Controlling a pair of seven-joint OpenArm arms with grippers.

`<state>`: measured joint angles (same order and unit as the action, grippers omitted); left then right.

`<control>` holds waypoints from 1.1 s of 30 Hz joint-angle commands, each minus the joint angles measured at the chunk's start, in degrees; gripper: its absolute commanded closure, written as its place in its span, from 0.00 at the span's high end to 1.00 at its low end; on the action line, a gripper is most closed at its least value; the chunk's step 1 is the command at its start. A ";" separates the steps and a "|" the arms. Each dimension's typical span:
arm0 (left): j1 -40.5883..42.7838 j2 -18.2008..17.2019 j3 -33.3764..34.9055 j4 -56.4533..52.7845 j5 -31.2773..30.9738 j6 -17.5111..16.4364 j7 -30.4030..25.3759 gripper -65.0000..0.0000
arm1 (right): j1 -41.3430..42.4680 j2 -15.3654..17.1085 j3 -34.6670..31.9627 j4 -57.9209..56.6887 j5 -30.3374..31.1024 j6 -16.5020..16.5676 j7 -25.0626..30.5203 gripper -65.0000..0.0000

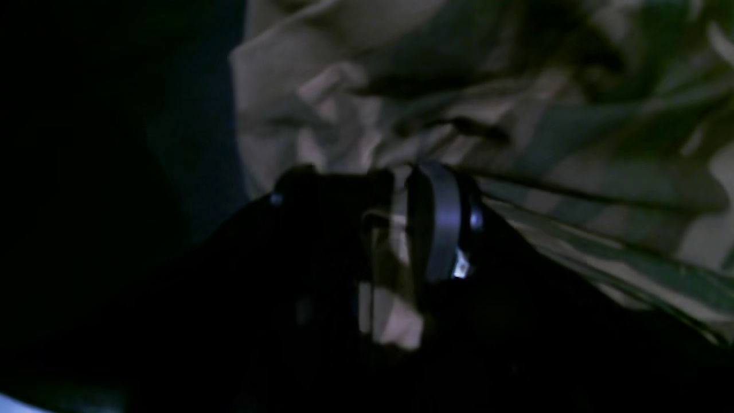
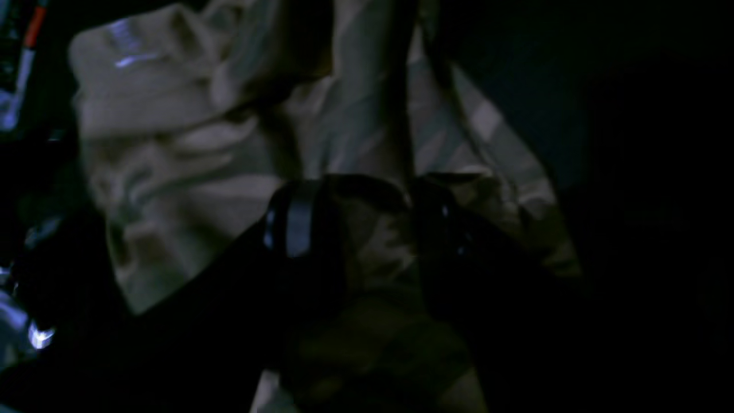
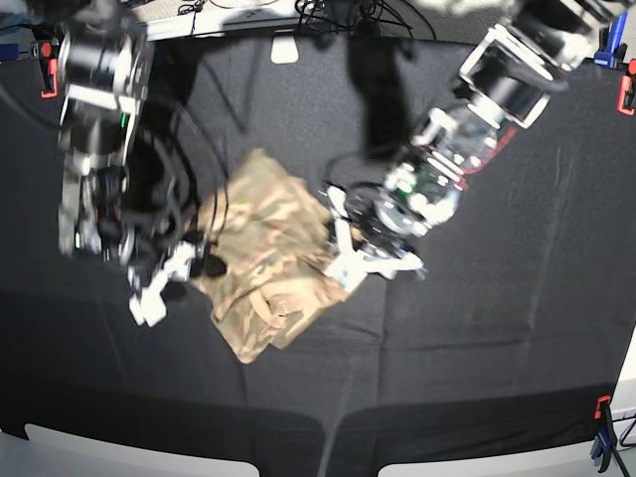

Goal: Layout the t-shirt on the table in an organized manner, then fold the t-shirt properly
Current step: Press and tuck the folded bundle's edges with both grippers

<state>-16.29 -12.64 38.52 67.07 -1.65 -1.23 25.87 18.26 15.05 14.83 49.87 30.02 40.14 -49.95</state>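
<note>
T-shirt bunched mid-table between the two arms

The t-shirt [image 3: 268,258] lies crumpled on the table [image 3: 497,338], a little left of centre in the base view, with bare cloth all around it. The right gripper [image 3: 199,260] sits at the shirt's left edge in that view and the left gripper [image 3: 343,253] at its right edge, each with fabric between its fingers in the wrist views. Clamps [image 3: 47,70] stand at the table's far left corner, others at the far right corner, and one at the near right corner.
</note>
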 commanded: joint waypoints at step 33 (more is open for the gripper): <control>-6.91 -5.51 -0.66 -0.02 5.33 3.02 20.06 0.38 | -18.93 -11.72 3.43 48.02 5.60 -0.14 -13.11 0.37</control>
<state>-22.28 -17.65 38.09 66.76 3.14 1.48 44.47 -1.72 3.03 18.26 96.95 34.22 39.48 -64.14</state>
